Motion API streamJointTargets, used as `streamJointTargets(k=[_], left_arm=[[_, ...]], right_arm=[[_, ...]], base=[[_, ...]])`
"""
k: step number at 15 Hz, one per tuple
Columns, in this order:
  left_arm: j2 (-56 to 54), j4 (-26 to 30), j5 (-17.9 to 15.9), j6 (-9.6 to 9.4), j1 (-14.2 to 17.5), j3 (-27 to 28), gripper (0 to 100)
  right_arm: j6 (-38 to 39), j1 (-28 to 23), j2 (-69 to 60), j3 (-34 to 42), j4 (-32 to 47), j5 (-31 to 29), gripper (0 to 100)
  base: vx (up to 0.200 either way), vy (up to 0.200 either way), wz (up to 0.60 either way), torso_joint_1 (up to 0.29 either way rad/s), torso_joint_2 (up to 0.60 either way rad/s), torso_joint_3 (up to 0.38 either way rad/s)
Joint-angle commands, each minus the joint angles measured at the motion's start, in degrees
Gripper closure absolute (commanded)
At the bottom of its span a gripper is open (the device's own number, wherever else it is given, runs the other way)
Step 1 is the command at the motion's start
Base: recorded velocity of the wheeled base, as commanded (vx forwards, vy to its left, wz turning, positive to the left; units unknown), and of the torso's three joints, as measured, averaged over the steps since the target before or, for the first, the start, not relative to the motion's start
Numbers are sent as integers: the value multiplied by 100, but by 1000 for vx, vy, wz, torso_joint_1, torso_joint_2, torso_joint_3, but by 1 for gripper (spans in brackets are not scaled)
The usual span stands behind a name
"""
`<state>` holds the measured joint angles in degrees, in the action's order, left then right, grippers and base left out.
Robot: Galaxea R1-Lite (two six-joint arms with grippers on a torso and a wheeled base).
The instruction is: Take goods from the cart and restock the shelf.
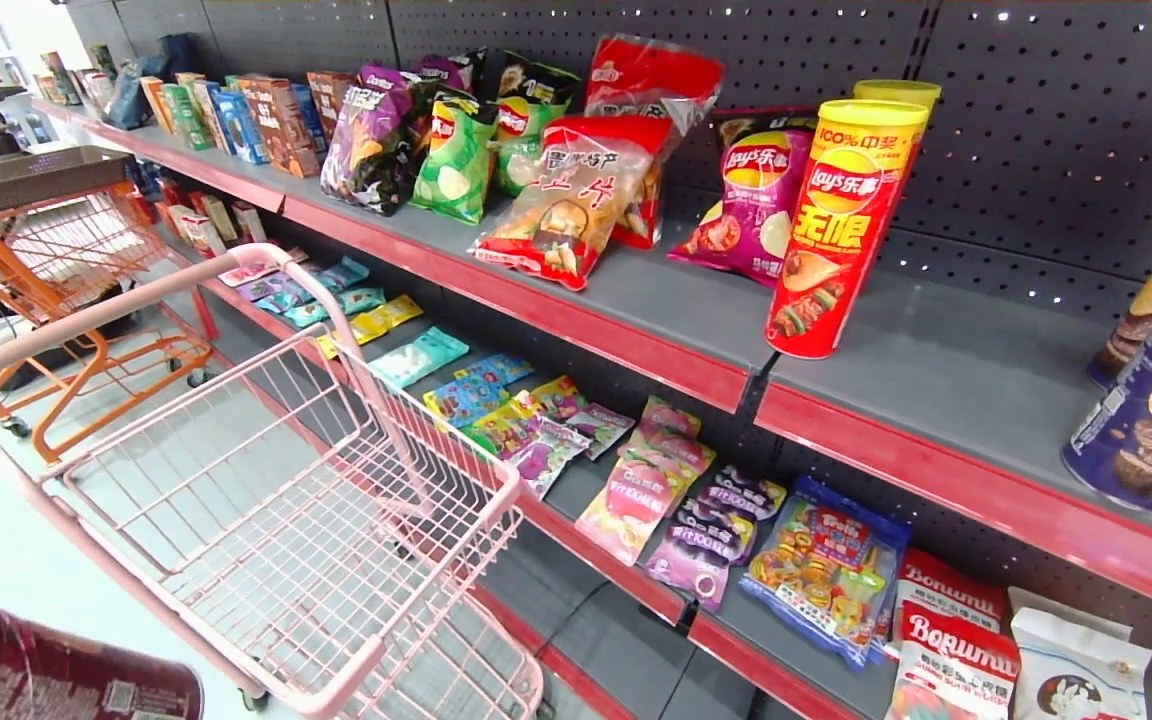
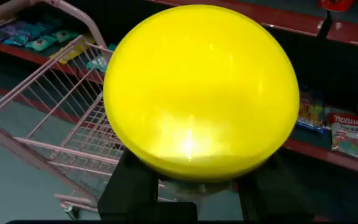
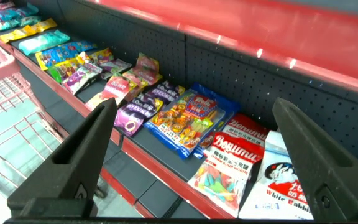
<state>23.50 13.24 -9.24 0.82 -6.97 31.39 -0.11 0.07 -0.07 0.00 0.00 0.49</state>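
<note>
We see the left gripper (image 2: 191, 194) clamped on a yellow-lidded chip can (image 2: 201, 87), with the pink cart (image 1: 496, 465) behind it. The right gripper (image 3: 194, 106) is spread wide, holding nothing, in front of the candy bags (image 3: 188, 118) on the lower shelf (image 3: 135, 146). A red chip can (image 1: 841, 220) stands on the upper shelf (image 1: 936, 350), upper right in the head view.

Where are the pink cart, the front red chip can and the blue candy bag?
pink cart (image 1: 136, 300), head view, handle bar
front red chip can (image 1: 836, 230), head view, label middle
blue candy bag (image 3: 188, 118), right wrist view, printed front
</note>
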Motion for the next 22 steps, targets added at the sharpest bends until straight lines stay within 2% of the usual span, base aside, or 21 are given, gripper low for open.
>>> streamJointTargets(k=[1,4,6,14,16,17,22], left_arm=[[-979,3,133,-64,3,-538,100],[-1480,30,265,-99,3,-1003,100],[-1603,30,282,-126,3,-1126,100],[-1533,-6,256,-126,-23,-1074,100],[-1551,-14,309,-134,-15,-1056,100],[-1551,-14,291,-231,-23,-1030,100],[-1454,-6,291,-372,-41,-986,100]], right_arm=[[2,1,7,0,0,4,0],[-7,1,7,0,0,4,0],[-7,1,7,0,0,4,0],[20,-7,7,0,0,4,0],[20,-7,7,0,0,4,0],[20,-7,7,0,0,4,0],[11,-7,7,0,0,4,0]], base=[[0,0,0,149,-452,-281],[0,0,0,203,-544,-338],[0,0,0,237,-608,-376],[0,0,0,173,-404,-238],[0,0,-600,24,-36,-29],[0,0,-600,7,-7,-12],[0,0,-600,6,-2,3]])
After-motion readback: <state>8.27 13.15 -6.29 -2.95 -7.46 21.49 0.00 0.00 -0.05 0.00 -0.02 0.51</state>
